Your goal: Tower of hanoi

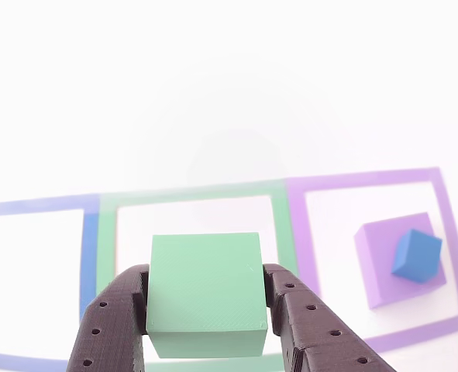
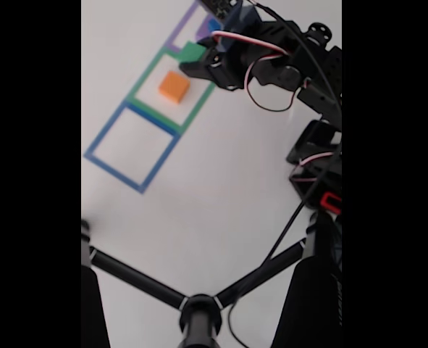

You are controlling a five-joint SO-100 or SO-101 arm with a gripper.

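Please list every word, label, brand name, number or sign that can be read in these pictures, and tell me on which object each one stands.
There is no readable text in either view.
The green block held in the claw, the blue block, the purple block and the orange block have plain faces.
The red part on the arm is too blurred to tell if it carries print.

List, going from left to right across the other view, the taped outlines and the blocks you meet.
Blue taped outline → green block, held in the gripper, with the green taped outline around it → purple block → blue block on top of it, both inside the purple taped outline.
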